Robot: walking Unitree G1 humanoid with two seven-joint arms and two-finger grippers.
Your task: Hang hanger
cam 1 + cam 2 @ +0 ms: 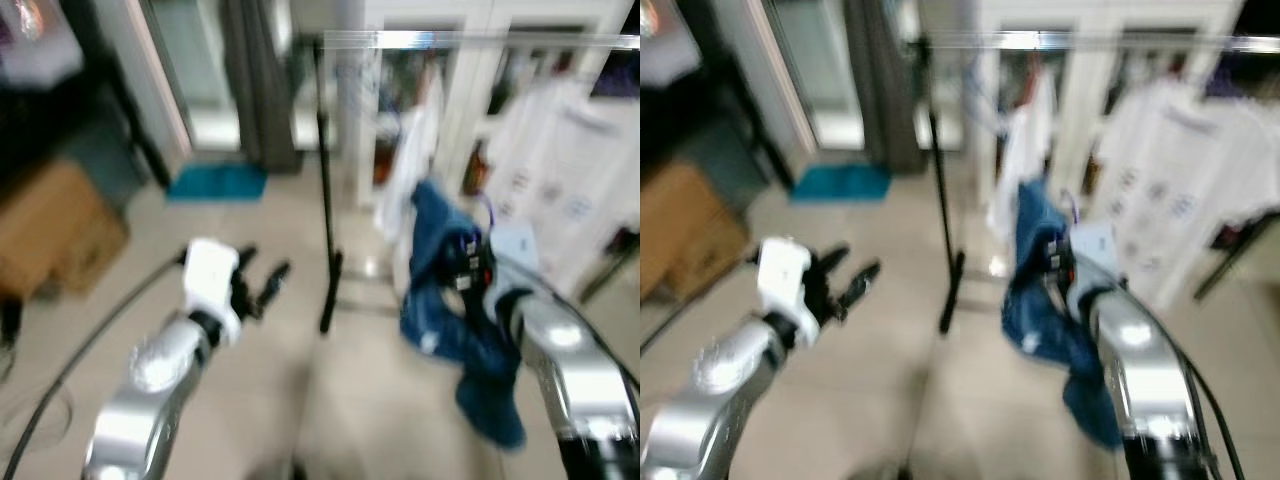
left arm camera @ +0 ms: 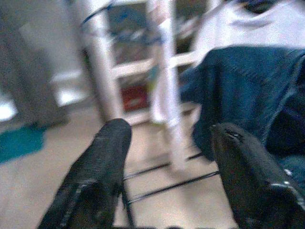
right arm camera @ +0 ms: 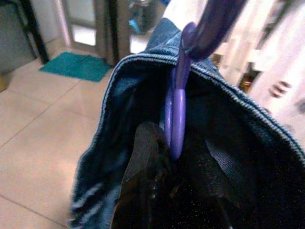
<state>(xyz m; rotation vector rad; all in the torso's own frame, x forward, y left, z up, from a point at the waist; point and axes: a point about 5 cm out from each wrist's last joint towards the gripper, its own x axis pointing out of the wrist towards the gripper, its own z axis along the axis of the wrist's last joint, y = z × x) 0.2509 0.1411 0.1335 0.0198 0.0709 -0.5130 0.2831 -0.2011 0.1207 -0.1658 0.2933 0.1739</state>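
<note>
Beige floor tiles (image 1: 250,380) stretched toward a chrome clothes rail (image 1: 480,40) on a black post (image 1: 326,230), with white shirts (image 1: 560,170) hanging from it and a teal mat (image 1: 215,182) beyond the post. Below the rail, the purple hanger (image 3: 177,109), draped in blue denim jeans (image 1: 450,310), was pinched between the right end effector's (image 3: 171,167) black fingers, its hook rising above them. Left of the post, the left end effector (image 2: 169,162) hovered with fingers spread, holding nothing.

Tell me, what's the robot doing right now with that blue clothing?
Right gripper shut on purple plastic hanger carrying blue denim garment. Left gripper open, holding nothing. Silver clothes rail ahead, white shirts hanging there.
</note>
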